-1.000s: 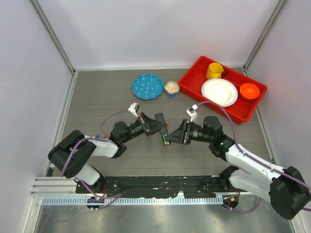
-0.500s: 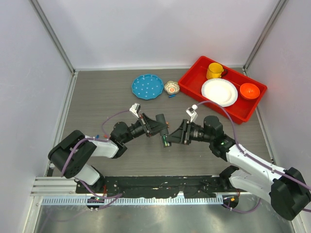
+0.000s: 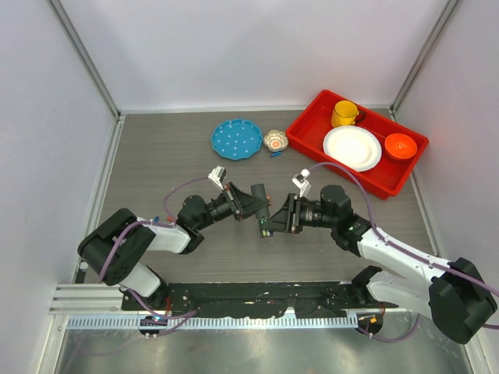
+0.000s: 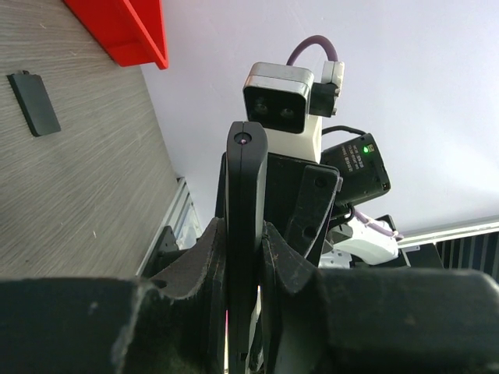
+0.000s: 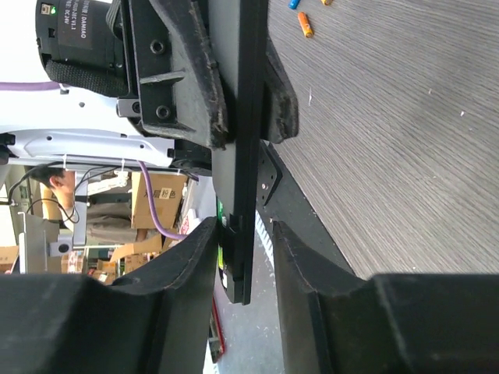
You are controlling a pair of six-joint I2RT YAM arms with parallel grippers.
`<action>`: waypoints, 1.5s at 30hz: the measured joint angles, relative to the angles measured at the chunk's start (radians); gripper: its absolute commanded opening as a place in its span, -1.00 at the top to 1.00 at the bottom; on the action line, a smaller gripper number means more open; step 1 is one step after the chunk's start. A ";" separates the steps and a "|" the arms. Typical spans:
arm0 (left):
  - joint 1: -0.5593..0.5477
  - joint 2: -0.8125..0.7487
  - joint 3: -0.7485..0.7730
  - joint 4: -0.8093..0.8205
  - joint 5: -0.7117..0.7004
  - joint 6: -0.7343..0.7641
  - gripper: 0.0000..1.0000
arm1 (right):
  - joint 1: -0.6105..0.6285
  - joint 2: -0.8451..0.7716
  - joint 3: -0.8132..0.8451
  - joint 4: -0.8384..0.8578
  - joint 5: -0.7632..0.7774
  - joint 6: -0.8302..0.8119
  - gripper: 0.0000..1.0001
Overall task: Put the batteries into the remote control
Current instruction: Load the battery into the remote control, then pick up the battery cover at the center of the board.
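My left gripper (image 3: 261, 206) is shut on the remote control (image 3: 265, 221), a slim black bar held on edge above the table. In the left wrist view the remote (image 4: 245, 195) stands pinched between my fingers (image 4: 201, 261). My right gripper (image 3: 274, 224) is open, with its fingers on either side of the remote's near end (image 5: 240, 156). A green battery (image 5: 221, 234) shows in the remote's open compartment, against my left finger (image 5: 187, 261); a gap stays on the other side. A second battery is not visible.
A flat black cover (image 4: 33, 103) lies on the table. Small orange and blue sticks (image 5: 305, 23) lie near a blue plate (image 3: 236, 139) and a patterned bowl (image 3: 275, 140). A red tray (image 3: 306, 132) at the back right holds a mug, a plate and a bowl.
My right gripper has slid left, closer onto the remote's end. The left gripper still holds the remote.
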State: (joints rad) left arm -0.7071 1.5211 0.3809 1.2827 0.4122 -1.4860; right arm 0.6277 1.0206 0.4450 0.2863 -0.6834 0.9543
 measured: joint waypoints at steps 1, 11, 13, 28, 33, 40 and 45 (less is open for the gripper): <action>0.000 0.000 0.000 0.000 0.000 0.002 1.00 | 0.004 0.004 0.000 0.008 0.000 0.003 0.34; 0.003 0.001 0.000 0.001 0.000 0.003 1.00 | 0.008 0.020 0.000 0.051 -0.009 0.034 0.81; 0.003 0.001 0.000 0.000 0.000 0.003 0.99 | 0.008 0.020 0.000 0.051 -0.009 0.036 0.81; 0.010 0.001 0.000 0.005 0.002 0.001 1.00 | -0.008 -0.043 0.092 -0.132 0.016 -0.055 -0.09; 0.049 -0.007 -0.001 0.019 0.018 -0.003 1.00 | -0.034 -0.090 0.230 -0.380 0.081 -0.184 -0.10; 0.146 -0.091 -0.087 0.018 0.025 -0.003 0.99 | -0.047 -0.113 0.364 -0.681 0.622 -0.306 -0.07; 0.151 -0.163 -0.161 0.018 0.026 -0.003 1.00 | -0.095 0.104 0.364 -0.777 0.850 -0.356 -0.12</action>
State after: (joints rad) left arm -0.5560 1.3582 0.2203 1.3003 0.4385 -1.4891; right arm 0.5323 1.1248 0.8093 -0.4911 0.1665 0.5980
